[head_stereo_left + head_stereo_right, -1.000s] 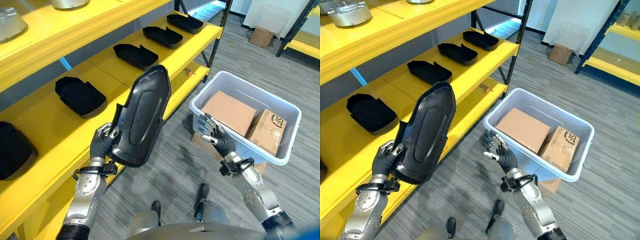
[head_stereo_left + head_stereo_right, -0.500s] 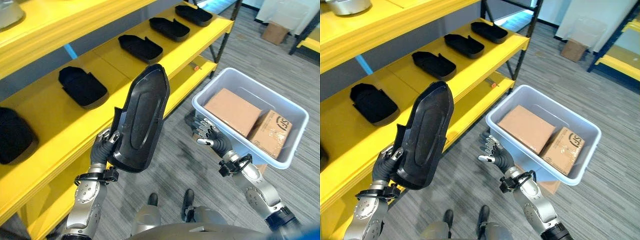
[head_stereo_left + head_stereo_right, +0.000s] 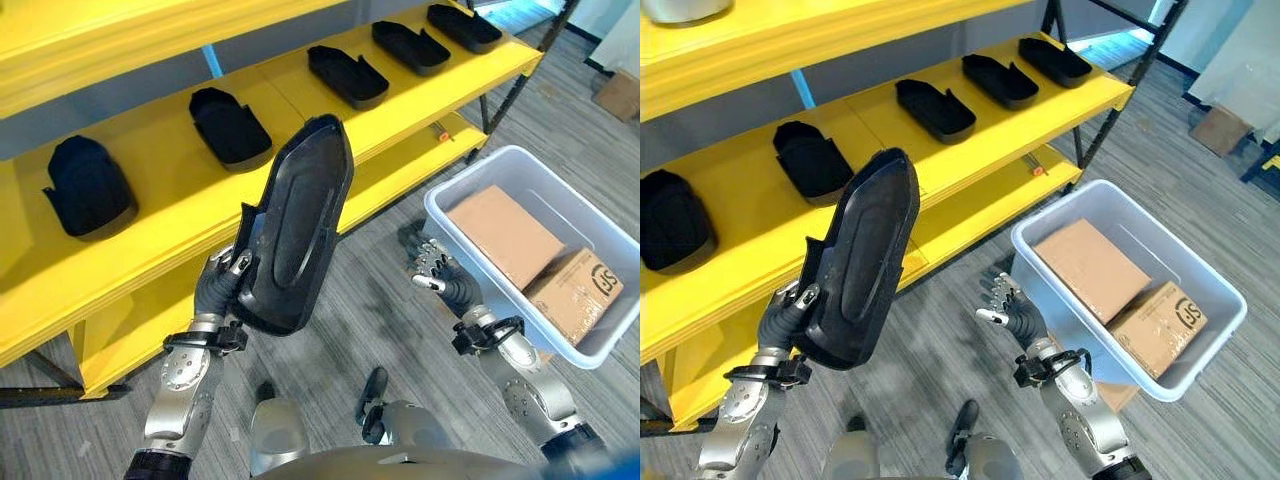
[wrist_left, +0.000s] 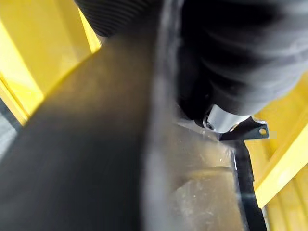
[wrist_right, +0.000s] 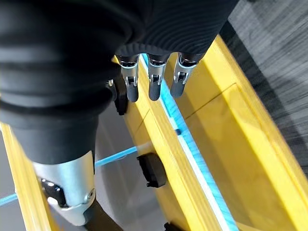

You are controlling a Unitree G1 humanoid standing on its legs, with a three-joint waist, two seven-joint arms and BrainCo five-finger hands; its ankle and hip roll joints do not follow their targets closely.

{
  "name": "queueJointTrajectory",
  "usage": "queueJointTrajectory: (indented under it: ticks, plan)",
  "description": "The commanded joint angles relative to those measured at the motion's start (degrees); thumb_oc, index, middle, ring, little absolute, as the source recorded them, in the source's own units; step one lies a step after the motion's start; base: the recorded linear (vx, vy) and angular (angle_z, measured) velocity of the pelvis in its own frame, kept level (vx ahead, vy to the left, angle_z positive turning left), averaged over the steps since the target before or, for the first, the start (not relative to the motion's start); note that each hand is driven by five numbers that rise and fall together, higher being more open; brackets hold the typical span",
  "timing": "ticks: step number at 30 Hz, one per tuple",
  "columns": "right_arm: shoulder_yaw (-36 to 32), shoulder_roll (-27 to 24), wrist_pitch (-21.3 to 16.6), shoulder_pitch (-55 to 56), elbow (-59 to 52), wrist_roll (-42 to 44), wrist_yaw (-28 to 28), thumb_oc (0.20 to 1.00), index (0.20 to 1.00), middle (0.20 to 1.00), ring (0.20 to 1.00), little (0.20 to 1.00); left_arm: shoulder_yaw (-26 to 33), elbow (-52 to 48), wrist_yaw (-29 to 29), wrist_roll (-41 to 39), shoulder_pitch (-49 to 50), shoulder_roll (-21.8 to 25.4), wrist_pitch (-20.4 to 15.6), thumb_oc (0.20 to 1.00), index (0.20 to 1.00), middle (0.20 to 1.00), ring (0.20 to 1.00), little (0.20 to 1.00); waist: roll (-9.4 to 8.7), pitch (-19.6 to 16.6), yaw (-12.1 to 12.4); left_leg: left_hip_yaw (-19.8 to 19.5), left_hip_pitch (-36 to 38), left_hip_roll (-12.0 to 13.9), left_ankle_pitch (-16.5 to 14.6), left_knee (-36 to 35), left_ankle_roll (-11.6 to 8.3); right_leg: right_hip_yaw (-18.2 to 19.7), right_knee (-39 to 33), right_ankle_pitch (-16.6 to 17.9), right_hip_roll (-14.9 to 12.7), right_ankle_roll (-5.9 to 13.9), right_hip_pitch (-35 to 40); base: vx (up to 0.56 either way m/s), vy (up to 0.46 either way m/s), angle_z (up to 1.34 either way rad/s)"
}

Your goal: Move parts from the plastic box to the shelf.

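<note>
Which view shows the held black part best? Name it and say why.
The left eye view: the part shows whole, upright, its lower end in the left robot hand. The right eye view shows it much the same. The left wrist view gives a close dark blur of it.

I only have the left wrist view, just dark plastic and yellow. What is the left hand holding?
Observer: A long black plastic tray-shaped part, held upright; the left hand grips its lower end.
Operator: Where is it relative to the shelf?
Observer: In front of the yellow shelf, off the board, above the grey floor.
Operator: Anything already on that shelf?
Observer: Five similar black parts in a row, the nearest one at the left end.
Operator: Right hand?
Observer: The right hand is open and holds nothing, beside the grey plastic box, which holds two cardboard boxes.
</note>
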Motion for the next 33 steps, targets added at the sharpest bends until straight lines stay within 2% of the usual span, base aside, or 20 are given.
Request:
queueJointTrajectory:
  ticks: [1, 3, 5, 6, 8, 9, 10, 11, 12, 14, 15, 16, 18, 19, 20, 22, 23, 27, 28, 33]
  plan:
    - [-0.44, -0.09, -4.37, -0.21, -2.58, 1.45, -0.98, 1.000, 1.000, 1.000, 1.000, 1.000, 0.95, -4.83, 0.17, -2.51, 0.64, 1.86, -3.42, 0.200, 0.200, 0.200, 0.200, 0.200, 1.10, -6.42, 0.75, 2.10, 4.08, 2.13, 5.33, -10.46, -4.41, 2.85, 1.19, -8.78, -0.17, 4.70, 4.76, 0.11, 0.437, 1.14]
    - [-1.03, 0.49, -4.35, 0.23, -2.37, 1.14, -1.32, 1.000, 1.000, 1.000, 1.000, 1.000, 0.40, -4.61, -0.58, -2.80, 0.28, 2.39, -3.26, 0.200, 0.200, 0.200, 0.200, 0.200, 1.78, -7.16, 1.06, 1.45, 4.09, 1.52, 4.25, -11.21, -4.76, 1.13, 1.12, -7.72, -1.58, 5.63, 5.39, 0.05, 0.312, 0.91]
    - [-1.39, 0.82, -4.28, 0.64, -3.03, 1.13, -0.62, 1.000, 1.000, 1.000, 1.000, 1.000, 0.62, -4.69, -1.00, -2.76, 0.48, 2.83, -3.32, 0.200, 0.200, 0.200, 0.200, 0.200, 1.50, -7.27, 2.05, 0.16, 3.54, -0.89, 2.03, -9.61, -3.85, 0.58, 0.74, -6.01, -3.97, 7.11, 6.69, 0.08, 0.421, 0.70]
    - [-1.72, 1.44, -3.74, 1.24, -2.82, 0.47, -0.13, 1.000, 1.000, 1.000, 1.000, 1.000, 0.69, -4.38, -1.31, -2.60, 0.35, 3.58, -3.25, 0.200, 0.200, 0.200, 0.200, 0.200, 0.61, -7.01, 2.88, -0.63, 2.44, -3.45, -1.20, -6.71, -2.54, -0.51, 0.74, -4.19, -7.27, 8.59, 7.87, 0.08, 0.551, 0.68]
    - [-1.53, 2.19, -3.43, 1.30, -3.00, -0.26, 0.16, 1.000, 1.000, 1.000, 1.000, 1.000, 0.99, -4.62, -1.47, -2.31, 0.38, 4.49, -3.45, 0.200, 0.200, 0.200, 0.200, 0.200, -0.21, -6.75, 3.68, -1.81, 1.09, -7.74, -4.62, -3.40, -0.71, -1.05, 0.30, -1.59, -10.83, 10.49, 8.98, 0.05, 0.472, 0.46]
    - [-1.54, 2.26, -3.43, 1.29, -2.99, -0.28, 0.16, 1.000, 1.000, 1.000, 1.000, 1.000, 1.00, -4.64, -1.46, -2.31, 0.38, 4.55, -3.44, 0.200, 0.200, 0.200, 0.200, 0.200, -0.38, -6.76, 3.63, -1.85, 0.91, -7.99, -4.82, -3.09, -0.54, -1.10, 0.26, -1.44, -11.07, 10.68, 9.00, 0.03, 0.453, 0.47]
    - [-1.40, 3.27, -3.32, 1.51, -3.01, -0.76, 0.53, 1.000, 1.000, 1.000, 1.000, 1.000, 1.49, -4.83, -1.84, -1.65, 0.49, 5.77, -3.57, 0.200, 0.200, 0.200, 0.200, 0.200, -1.04, -6.94, 4.08, -1.99, -0.20, -10.94, -6.25, -2.00, 0.76, -0.69, 0.09, 0.23, -13.06, 11.53, 8.74, 0.02, 0.280, 0.48]
    - [-1.40, 3.35, -3.33, 1.51, -2.98, -0.78, 0.54, 1.000, 1.000, 1.000, 1.000, 1.000, 1.49, -4.84, -1.83, -1.64, 0.49, 5.83, -3.56, 0.200, 0.200, 0.200, 0.200, 0.200, -1.18, -7.01, 4.06, -2.00, -0.35, -11.11, -6.32, -1.87, 0.89, -0.71, 0.08, 0.33, -13.23, 11.65, 8.68, 0.05, 0.549, 0.44]
    - [-0.86, 4.74, -3.39, 1.16, -2.53, -1.14, 0.45, 1.000, 1.000, 1.000, 1.000, 1.000, 1.54, -4.69, -1.47, -1.04, -0.25, 6.95, -3.82, 0.200, 0.200, 0.200, 0.200, 0.200, -1.54, -7.12, 4.42, -2.75, -1.36, -14.18, -7.12, -1.63, 2.47, -0.01, 0.63, 2.10, -15.06, 12.19, 7.90, 0.06, 0.449, 0.36]
    - [-0.77, 5.99, -3.63, 1.13, -2.03, -1.28, 0.12, 1.000, 1.000, 1.000, 1.000, 1.000, 0.76, -4.04, -0.80, -0.35, -1.94, 7.61, -3.86, 0.200, 0.200, 0.200, 0.200, 0.200, -1.86, -7.15, 3.65, -3.59, -2.14, -17.42, -6.25, -2.46, 4.62, 3.14, 3.25, 4.16, -16.30, 11.34, 6.10, 0.06, 0.516, 0.47]
    - [-0.29, 6.32, -3.64, 1.01, -1.91, -1.34, 0.08, 1.000, 1.000, 1.000, 1.000, 1.000, 0.17, -3.86, -0.71, -0.15, -2.57, 7.76, -3.93, 0.200, 0.200, 0.200, 0.200, 0.200, -1.56, -7.23, 2.93, -4.50, -1.65, -18.37, -6.16, -3.08, 5.27, 6.75, 5.08, 4.12, -15.64, 10.76, 4.87, 0.03, 0.280, 0.62]
    - [-0.29, 6.32, -3.65, 0.99, -1.90, -1.34, 0.08, 1.000, 1.000, 1.000, 1.000, 1.000, 0.17, -3.84, -0.71, -0.15, -2.59, 7.76, -3.94, 0.200, 0.200, 0.200, 0.200, 0.200, -1.57, -7.24, 3.05, -4.38, -1.64, -18.36, -6.16, -3.12, 5.28, 6.93, 5.28, 4.03, -15.68, 10.75, 4.68, 0.10, 0.240, 0.60]
    - [-0.27, 6.20, -3.46, 1.49, -2.48, -1.04, 0.51, 1.000, 1.000, 1.000, 1.000, 1.000, -1.13, -3.12, -0.37, 0.53, -3.90, 7.73, -3.90, 0.200, 0.200, 0.200, 0.200, 0.200, -0.63, -6.83, 1.21, -5.72, -0.42, -19.56, -5.03, -4.94, 6.34, 14.03, 9.71, 2.53, -11.52, 9.10, 1.10, 0.11, 0.288, 0.43]
    - [-0.02, 5.93, -3.14, 1.83, -2.69, -1.02, 1.02, 1.000, 1.000, 1.000, 1.000, 1.000, -1.43, -3.03, -0.52, 0.80, -4.14, 7.72, -3.77, 0.200, 0.200, 0.200, 0.200, 0.200, -0.19, -6.53, 0.75, -5.97, 0.56, -19.59, -4.62, -6.04, 6.64, 14.38, 11.17, 0.96, -9.53, 8.61, -0.43, 0.12, 0.341, 0.34]
    - [0.23, 5.65, -3.11, 1.89, -2.54, -0.94, 1.21, 1.000, 1.000, 1.000, 1.000, 1.000, -2.07, -3.00, -0.66, 0.77, -4.56, 7.46, -3.74, 0.200, 0.200, 0.200, 0.200, 0.200, 0.44, -6.09, -0.27, -6.32, 1.72, -19.44, -3.80, -7.56, 6.86, 14.76, 13.59, -2.24, -5.53, 7.09, -3.48, 0.10, 0.270, 0.34]
    - [0.13, 5.18, -2.99, 2.48, -2.75, -0.52, 1.51, 1.000, 1.000, 1.000, 1.000, 1.000, -1.88, -3.40, -1.01, 0.96, -4.21, 7.34, -3.40, 0.200, 0.200, 0.200, 0.200, 0.200, 0.39, -5.32, -1.12, -6.89, 2.68, -20.11, -3.42, -8.09, 6.98, 14.37, 13.15, -3.97, -2.50, 6.44, -4.93, 0.09, 0.195, 0.24]
    - [0.19, 4.81, -2.92, 2.46, -2.42, -0.43, 1.78, 1.000, 1.000, 1.000, 1.000, 1.000, -2.25, -3.46, -1.48, 0.87, -3.92, 6.99, -3.26, 0.200, 0.200, 0.200, 0.200, 0.200, -0.37, -4.84, -1.85, -7.59, 3.14, -21.04, -3.38, -7.82, 7.15, 14.59, 12.49, -4.58, 1.08, 5.96, -5.85, 0.07, 0.113, 0.17]
    - [0.33, 4.26, -2.78, 2.30, -2.33, 0.27, 2.21, 1.000, 1.000, 1.000, 1.000, 1.000, -1.94, -4.32, -2.01, 0.54, -2.60, 6.88, -3.05, 0.200, 0.200, 0.200, 0.200, 0.200, -1.92, -5.23, -1.55, -7.12, 3.90, -22.11, -3.86, -7.67, 7.08, 13.27, 8.74, -4.64, 4.07, 5.77, -3.61, 0.07, 0.032, 0.13]
    - [0.71, 4.04, -2.69, 2.30, -1.70, 0.34, 2.46, 1.000, 1.000, 1.000, 1.000, 1.000, -2.07, -4.24, -2.22, 0.30, -1.93, 6.48, -3.12, 0.200, 0.200, 0.200, 0.200, 0.200, -2.66, -5.70, -1.66, -7.10, 3.79, -22.57, -4.02, -7.32, 6.92, 15.81, 5.77, -5.04, 5.63, 5.64, -2.43, 0.05, -0.031, -0.09]
    - [1.28, 3.24, -2.60, 2.14, -1.85, 0.27, 2.39, 1.000, 1.000, 1.000, 1.000, 1.000, -2.15, -4.80, -2.59, -1.14, 0.07, 5.27, -2.99, 0.200, 0.200, 0.200, 0.200, 0.200, -2.75, -7.37, -0.75, -5.79, 4.17, -22.46, -4.36, -7.42, 6.59, 17.83, 1.12, -4.27, 5.97, 5.48, 1.11, 0.05, -0.038, -0.06]
